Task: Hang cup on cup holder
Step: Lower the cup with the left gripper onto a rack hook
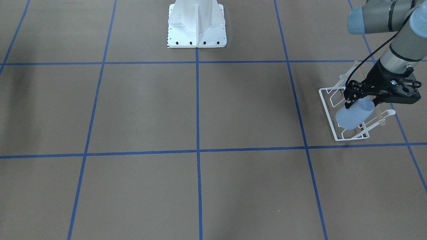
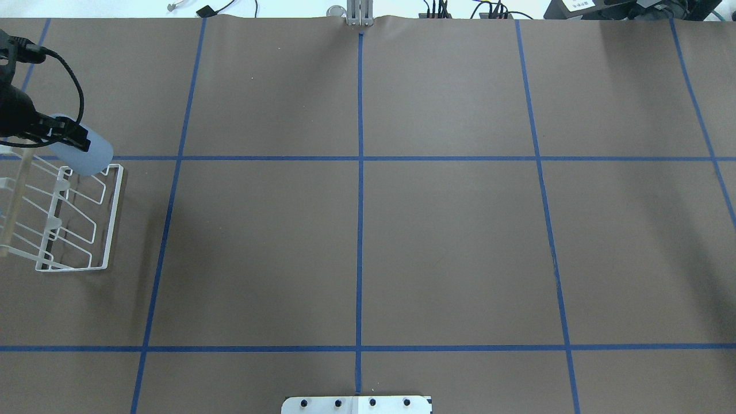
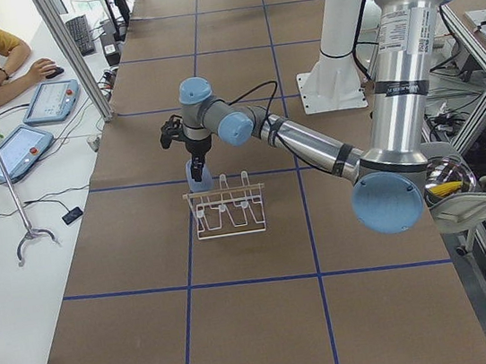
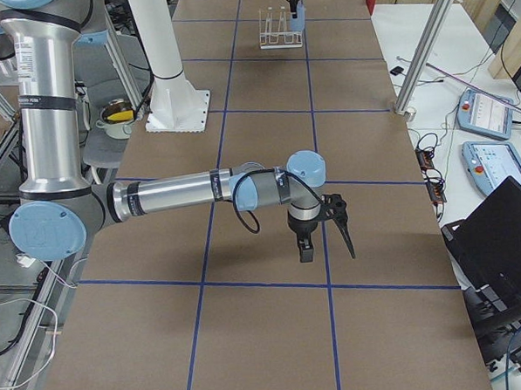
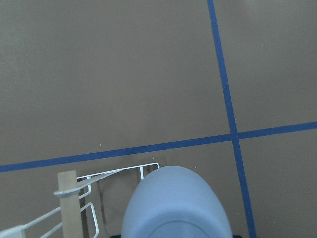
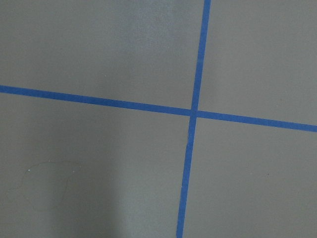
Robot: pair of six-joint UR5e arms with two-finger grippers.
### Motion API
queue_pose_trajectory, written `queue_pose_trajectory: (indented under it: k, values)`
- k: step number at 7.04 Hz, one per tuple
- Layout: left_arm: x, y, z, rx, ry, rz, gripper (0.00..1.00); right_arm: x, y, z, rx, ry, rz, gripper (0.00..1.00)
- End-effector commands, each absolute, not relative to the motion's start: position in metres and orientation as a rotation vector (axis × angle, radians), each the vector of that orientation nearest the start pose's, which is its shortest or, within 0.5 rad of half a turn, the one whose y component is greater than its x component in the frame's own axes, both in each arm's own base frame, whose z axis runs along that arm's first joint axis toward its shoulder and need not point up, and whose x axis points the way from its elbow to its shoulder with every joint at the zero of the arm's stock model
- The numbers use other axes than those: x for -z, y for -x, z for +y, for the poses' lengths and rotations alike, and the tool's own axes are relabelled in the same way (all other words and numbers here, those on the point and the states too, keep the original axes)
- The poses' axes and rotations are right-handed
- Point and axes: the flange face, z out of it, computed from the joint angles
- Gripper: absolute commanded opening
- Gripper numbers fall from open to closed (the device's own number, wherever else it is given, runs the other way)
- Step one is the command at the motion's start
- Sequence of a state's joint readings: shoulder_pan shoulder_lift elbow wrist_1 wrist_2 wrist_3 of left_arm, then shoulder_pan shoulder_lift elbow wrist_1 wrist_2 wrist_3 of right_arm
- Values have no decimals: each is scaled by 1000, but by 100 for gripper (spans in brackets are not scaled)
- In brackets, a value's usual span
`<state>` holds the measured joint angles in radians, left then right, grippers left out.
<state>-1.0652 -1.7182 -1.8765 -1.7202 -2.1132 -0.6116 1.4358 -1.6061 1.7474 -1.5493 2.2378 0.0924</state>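
Brown sheeting marked with a blue tape grid (image 2: 360,158) covers the table (image 2: 448,241). Directions below use the overhead view, with 12 o'clock pointing away from the robot.

1. Cup holder (image 2: 113,218): a white wire frame standing on the table at the 9 o'clock edge. Its prongs slant upward. A wooden rod (image 5: 67,198) runs along its 9 o'clock side.

2. Cup (image 2: 86,154): pale blue plastic, lifted clear of the table and tilted. It sits over the 1 o'clock corner of the cup holder. The rounded end points toward 4 o'clock, away from the wrist. In the left wrist view this end fills the lower centre and shows no opening, with the wire frame just below and beside it. Whether a prong is inside the cup cannot be told.

3. Left gripper (image 1: 363,100): it reaches in from 10 o'clock. The fingers (image 1: 349,100) are closed against opposite sides of the cup, and it grips the cup near the end closest to the wrist.

4. Right gripper (image 4: 320,240): it appears clearly only in the side view from the robot's right. It hangs fingers-down above the table near a tape line, well apart from the cup holder. It is wide open. Its wrist camera shows only table and a tape crossing.

5. Pedestal (image 2: 356,404): a white bolted base at the 6 o'clock edge.
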Motion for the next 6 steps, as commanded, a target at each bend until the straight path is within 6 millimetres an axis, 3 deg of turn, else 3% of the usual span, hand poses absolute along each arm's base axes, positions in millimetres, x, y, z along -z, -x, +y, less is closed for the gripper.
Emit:
queue_pose_trajectory:
  k: [1,3,4,5,6]
  values:
    - [-451,-203,-526,-71,-231,764,0,-594,-5,-489,96,-78,-679,100]
    - [-461,-211,-528,-73,-235,739,0,-594,-6,-489,95,-79,-679,100]
    - [-461,-214,-526,-79,-236,738,10,-594,-6,-489,95,-79,-679,100]
    - [-461,-214,-526,-84,-237,737,60,-594,-5,-489,96,-78,-679,100]
    - [-458,-214,-526,-94,-255,743,98,-594,-6,-489,95,-78,-681,100]
